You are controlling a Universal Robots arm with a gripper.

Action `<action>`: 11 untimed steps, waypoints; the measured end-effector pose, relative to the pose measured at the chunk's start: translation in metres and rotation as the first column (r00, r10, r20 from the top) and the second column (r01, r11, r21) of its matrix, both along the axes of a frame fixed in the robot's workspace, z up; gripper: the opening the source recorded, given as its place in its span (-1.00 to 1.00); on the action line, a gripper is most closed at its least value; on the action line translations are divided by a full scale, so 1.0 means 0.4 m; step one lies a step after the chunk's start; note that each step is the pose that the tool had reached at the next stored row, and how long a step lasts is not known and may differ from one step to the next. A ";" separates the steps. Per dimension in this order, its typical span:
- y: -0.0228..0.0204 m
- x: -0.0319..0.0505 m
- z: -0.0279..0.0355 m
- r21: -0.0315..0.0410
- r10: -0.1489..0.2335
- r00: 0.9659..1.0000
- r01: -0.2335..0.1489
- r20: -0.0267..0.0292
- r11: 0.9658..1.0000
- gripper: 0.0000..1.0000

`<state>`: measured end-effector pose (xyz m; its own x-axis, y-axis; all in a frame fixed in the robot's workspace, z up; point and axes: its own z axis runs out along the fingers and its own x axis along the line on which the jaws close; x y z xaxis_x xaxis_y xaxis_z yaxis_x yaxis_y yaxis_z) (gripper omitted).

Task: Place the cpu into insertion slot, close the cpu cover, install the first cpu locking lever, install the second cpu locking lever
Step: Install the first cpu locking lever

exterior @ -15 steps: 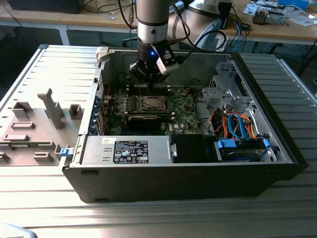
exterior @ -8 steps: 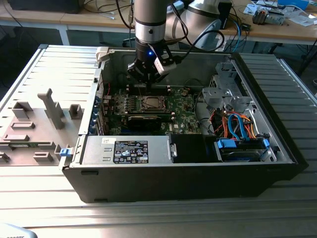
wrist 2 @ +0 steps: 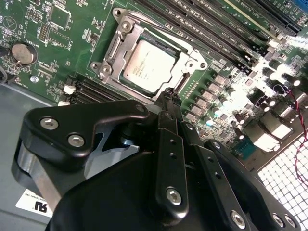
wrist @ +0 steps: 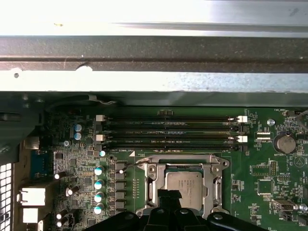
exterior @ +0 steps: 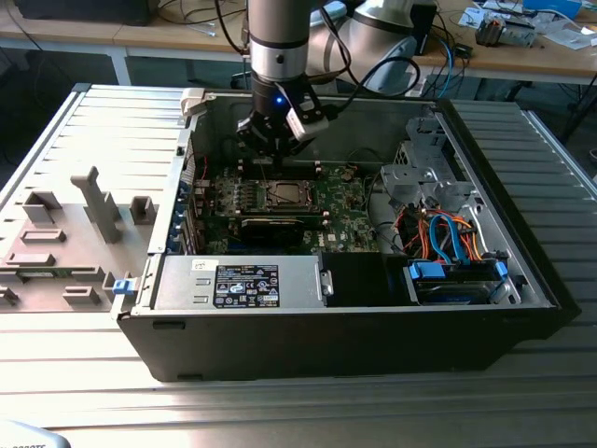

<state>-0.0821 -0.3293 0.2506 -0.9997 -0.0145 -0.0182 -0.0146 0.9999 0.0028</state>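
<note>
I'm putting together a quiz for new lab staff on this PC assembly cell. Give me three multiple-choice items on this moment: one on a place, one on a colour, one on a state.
1. Where is the cpu?
A. in the socket on the motherboard
B. on top of the power supply
C. on the table outside the case

2. What colour is the motherboard?
A. red
B. green
C. white

3. How does the cpu cover lie?
A. taken off the board
B. standing upright
C. flat down around the cpu

Answers: 1 A, both wrist views show the chip seated in the socket; 2 B, the board is green in every view; 3 C, its silver frame lies level around the chip.
</note>
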 end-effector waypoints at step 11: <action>0.000 -0.008 0.000 0.000 0.000 1.000 0.000 0.000 1.000 -0.79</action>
